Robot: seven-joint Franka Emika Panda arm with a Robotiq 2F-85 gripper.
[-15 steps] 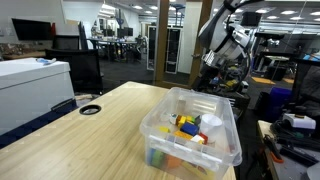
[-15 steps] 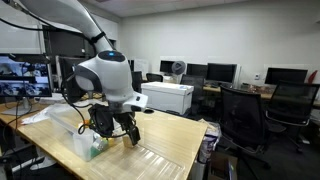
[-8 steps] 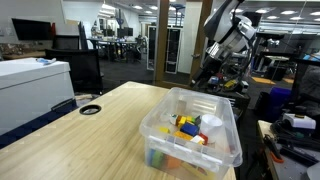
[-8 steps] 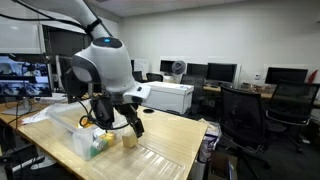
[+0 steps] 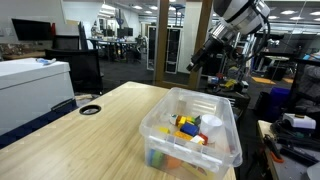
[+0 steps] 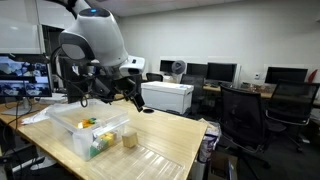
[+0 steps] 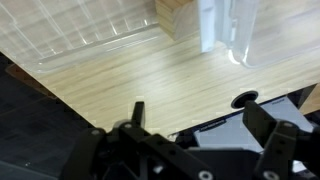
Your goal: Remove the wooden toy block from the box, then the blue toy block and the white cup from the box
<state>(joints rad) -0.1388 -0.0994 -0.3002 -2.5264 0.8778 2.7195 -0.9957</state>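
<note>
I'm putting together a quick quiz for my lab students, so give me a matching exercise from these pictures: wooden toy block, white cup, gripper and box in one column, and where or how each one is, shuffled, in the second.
Column one
1. wooden toy block
2. white cup
3. gripper
4. box

Column two
A. open and empty, up above the table
B. clear, with coloured toys in it
C. inside the box
D. on the table beside the box

Pairs: 1-D, 2-C, 3-A, 4-B
</note>
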